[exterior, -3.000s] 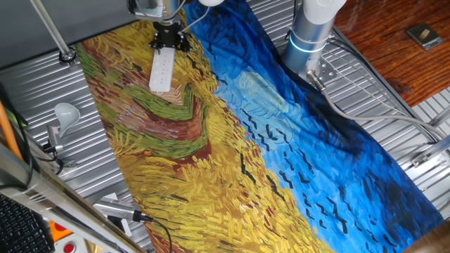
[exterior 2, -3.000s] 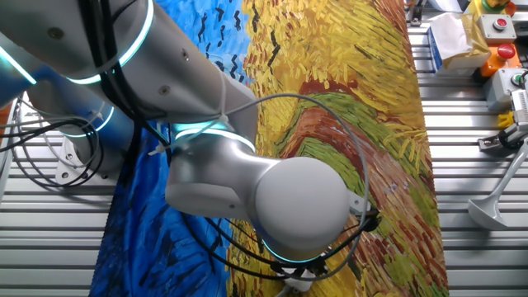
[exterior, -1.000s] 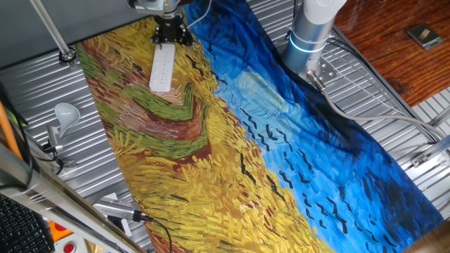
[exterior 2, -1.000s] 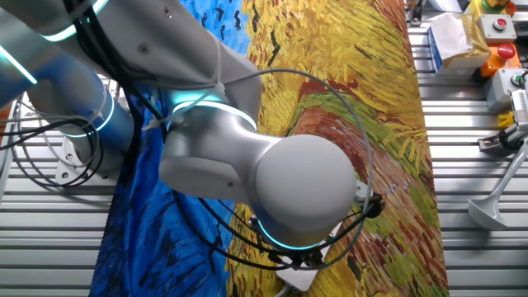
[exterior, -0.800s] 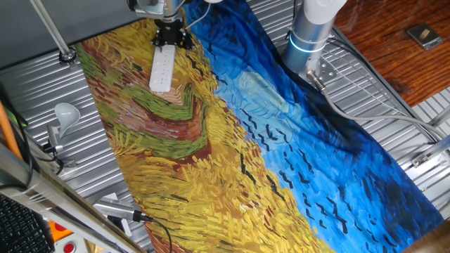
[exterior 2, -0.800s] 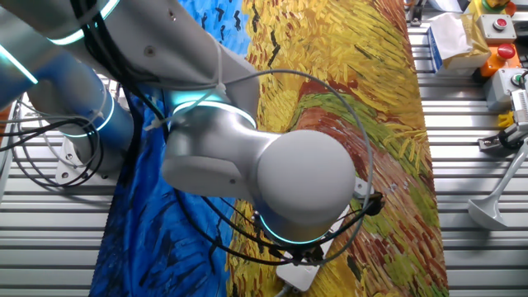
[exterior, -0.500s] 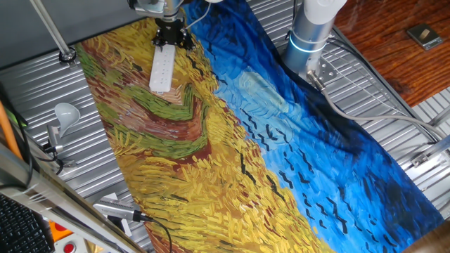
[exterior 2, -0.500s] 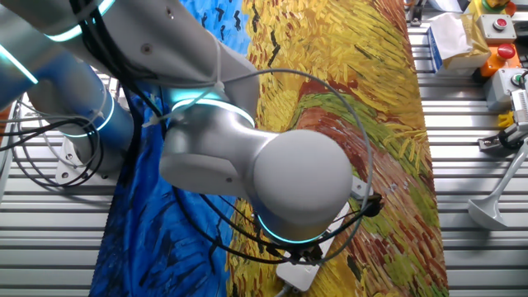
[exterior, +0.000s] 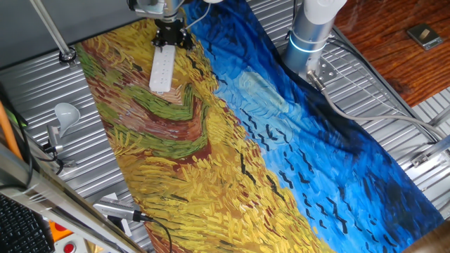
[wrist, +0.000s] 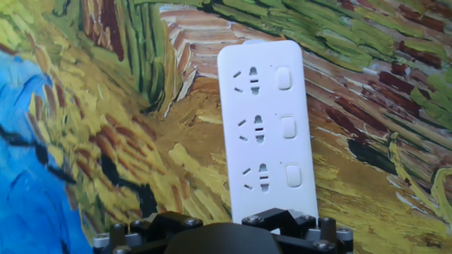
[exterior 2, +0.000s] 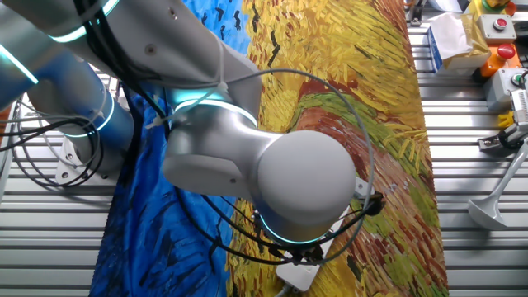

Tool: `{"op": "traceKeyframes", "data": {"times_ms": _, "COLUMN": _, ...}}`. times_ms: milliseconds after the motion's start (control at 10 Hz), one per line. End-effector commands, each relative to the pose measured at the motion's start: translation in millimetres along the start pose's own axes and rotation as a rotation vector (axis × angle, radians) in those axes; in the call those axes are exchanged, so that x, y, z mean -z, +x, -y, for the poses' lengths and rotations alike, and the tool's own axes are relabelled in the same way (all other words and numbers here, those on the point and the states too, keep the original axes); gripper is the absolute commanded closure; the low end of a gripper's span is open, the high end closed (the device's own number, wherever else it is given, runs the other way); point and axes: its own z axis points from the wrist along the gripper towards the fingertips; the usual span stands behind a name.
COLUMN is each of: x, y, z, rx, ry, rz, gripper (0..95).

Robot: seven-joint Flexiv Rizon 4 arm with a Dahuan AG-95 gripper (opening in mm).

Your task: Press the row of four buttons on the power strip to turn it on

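We are hovering gripper (exterior: pixel 171 36) over near end of power strip (exterior: pixel 162 69); jaws state: cannot tell, tips hidden in hand view. Power strip lying flat on painted cloth (exterior: pixel 232 140) covering counter, near cloth's far corner, lengthwise along its yellow side. Hand view showing three of row of four buttons (wrist: pixel 289 128) along strip's right edge, each beside socket; fourth hiding under gripper body. Arm (exterior 2: pixel 256 177) blocking most of strip in other fixed view. White ladle (exterior: pixel 65 112) sitting at counter's left edge, well apart.

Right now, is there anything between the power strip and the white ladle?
Only bare painted cloth, then ribbed metal table, lie between the power strip and the ladle, in one fixed view.
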Motion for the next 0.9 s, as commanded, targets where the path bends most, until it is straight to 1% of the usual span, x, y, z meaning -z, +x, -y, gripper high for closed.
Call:
{"op": "traceKeyframes", "data": {"times_ms": 100, "x": -3.1, "y": 12.6, "z": -10.4, "rx": 0.026, "ry": 0.016, "rz": -0.022, "gripper": 0.0}}
{"op": "traceKeyframes", "data": {"times_ms": 200, "x": -4.2, "y": 25.5, "z": -16.3, "rx": 0.038, "ry": 0.032, "rz": -0.043, "gripper": 0.0}}
{"op": "traceKeyframes", "data": {"times_ms": 300, "x": -3.6, "y": 35.3, "z": -18.7, "rx": 0.043, "ry": 0.031, "rz": -0.043, "gripper": 0.0}}
{"op": "traceKeyframes", "data": {"times_ms": 400, "x": -1.0, "y": 46.6, "z": -18.9, "rx": 0.068, "ry": 0.029, "rz": -0.043, "gripper": 0.0}}
{"op": "traceKeyframes", "data": {"times_ms": 500, "x": 1.3, "y": 53.8, "z": -18.3, "rx": 0.077, "ry": 0.027, "rz": -0.045, "gripper": 0.0}}
{"op": "traceKeyframes", "data": {"times_ms": 600, "x": 1.6, "y": 54.3, "z": -18.2, "rx": 0.074, "ry": 0.026, "rz": -0.042, "gripper": 0.0}}
{"op": "traceKeyframes", "data": {"times_ms": 700, "x": 0.9, "y": 51.1, "z": -18.0, "rx": 0.059, "ry": 0.025, "rz": -0.034, "gripper": 0.0}}
{"op": "traceKeyframes", "data": {"times_ms": 900, "x": -0.1, "y": 32.7, "z": -15.5, "rx": 0.037, "ry": 0.022, "rz": -0.030, "gripper": 0.0}}
